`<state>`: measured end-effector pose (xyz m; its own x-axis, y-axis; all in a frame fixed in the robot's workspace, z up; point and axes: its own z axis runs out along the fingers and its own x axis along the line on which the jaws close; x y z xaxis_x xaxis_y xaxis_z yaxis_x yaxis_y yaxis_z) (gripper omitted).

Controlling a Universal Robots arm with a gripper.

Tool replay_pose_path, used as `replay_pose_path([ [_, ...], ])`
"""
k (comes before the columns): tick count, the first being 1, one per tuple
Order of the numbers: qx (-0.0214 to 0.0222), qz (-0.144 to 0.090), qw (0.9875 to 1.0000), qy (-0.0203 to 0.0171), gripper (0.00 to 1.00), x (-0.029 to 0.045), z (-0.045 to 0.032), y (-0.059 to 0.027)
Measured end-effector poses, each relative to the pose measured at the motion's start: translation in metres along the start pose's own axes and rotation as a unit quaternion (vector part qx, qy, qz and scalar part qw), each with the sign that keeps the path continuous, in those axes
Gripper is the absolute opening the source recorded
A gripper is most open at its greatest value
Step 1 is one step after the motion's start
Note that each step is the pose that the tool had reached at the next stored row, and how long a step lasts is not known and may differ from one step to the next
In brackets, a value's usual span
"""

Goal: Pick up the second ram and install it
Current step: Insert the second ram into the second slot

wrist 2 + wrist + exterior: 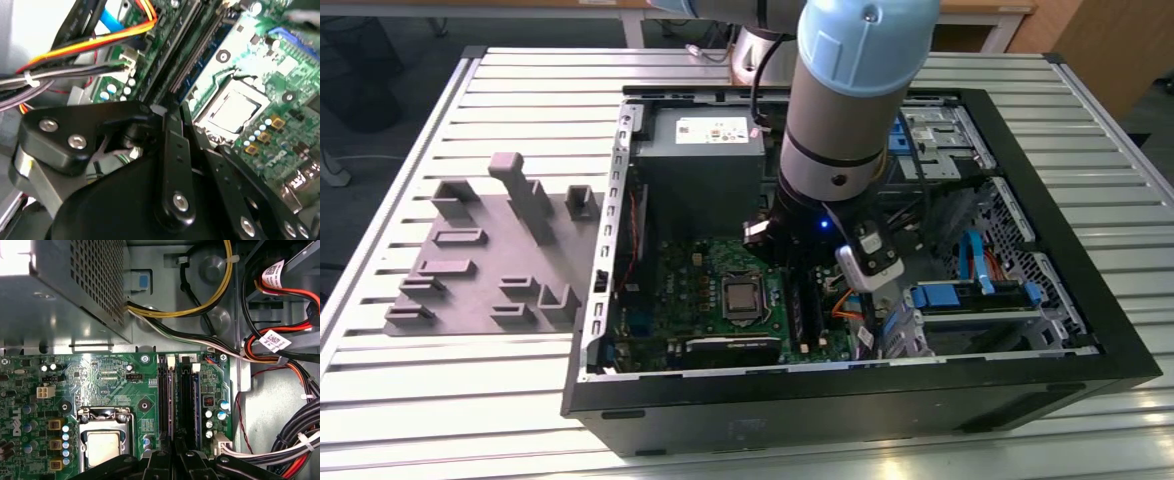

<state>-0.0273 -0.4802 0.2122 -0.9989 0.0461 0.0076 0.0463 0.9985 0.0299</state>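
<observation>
Gripper: its black linkage is closest to the lens in both wrist views (170,112) (175,452), tip down over the near end of the slots.
Grip: it is shut, but I cannot tell whether it is clamped on anything thin; the tip is masked by its own links.
Slots: long black memory slots (167,400) run side by side on the board (100,375), next to the CPU socket (102,440); in the second wrist view they lead away from the tip (195,50).
Second ram: I cannot make it out with certainty. It may sit edge-on at the tip or already stand in a slot; the pictures do not settle which.
Arm: in the exterior view it (854,90) reaches down into the open case (1067,330), above the board's slot area.
Tray: grey fixture tray (467,270) lies on the table toward the exterior view's left, well apart from the arm; I see no green stick on it.
Progress: judging by that, pick-up looks done and the work is at the slot. Whether the stick is seated, I cannot say.
</observation>
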Motion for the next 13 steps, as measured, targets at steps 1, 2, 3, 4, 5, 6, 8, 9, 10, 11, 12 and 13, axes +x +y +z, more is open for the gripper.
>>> replay_pose_path([
  [1, 0.0001, 0.000, 1.0000, 0.0000, 0.14, 0.0000, 0.0000, 0.0000],
  [2, 0.0001, 0.000, 1.0000, 0.0001, 0.14, 0.0000, -0.0001, 0.0000],
  [3, 0.0001, 0.000, 1.0000, 0.0001, 0.14, 0.0000, -0.0001, 0.0000],
  [4, 0.0001, 0.000, 1.0000, 0.0001, 0.14, 0.0000, -0.0001, 0.0000],
  [5, 0.0001, 0.000, 1.0000, 0.0001, 0.14, 0.0000, -0.0001, 0.0000],
  [6, 0.0002, 0.000, 1.0000, 0.0001, 0.14, 0.0000, -0.0005, 0.0000],
  [8, 0.0001, 0.000, 1.0000, 0.0001, 0.14, 0.0000, -0.0026, 0.0001],
  [9, 0.0001, 0.000, 1.0000, 0.0001, 0.14, 0.0000, -0.0037, 0.0001],
  [10, 0.0001, 0.000, 1.0000, 0.0001, 0.14, 0.0000, -0.0039, 0.0001],
  [11, 0.0000, 0.000, 1.0000, 0.0000, 0.14, 0.0001, -0.0039, 0.0001],
  [12, 0.0000, 0.000, 1.0000, 0.0000, 0.14, 0.0001, -0.0039, 0.0001],
  [13, 0.0000, 0.001, 1.0000, 0.0000, 0.14, 0.0000, -0.0039, 0.0001],
])
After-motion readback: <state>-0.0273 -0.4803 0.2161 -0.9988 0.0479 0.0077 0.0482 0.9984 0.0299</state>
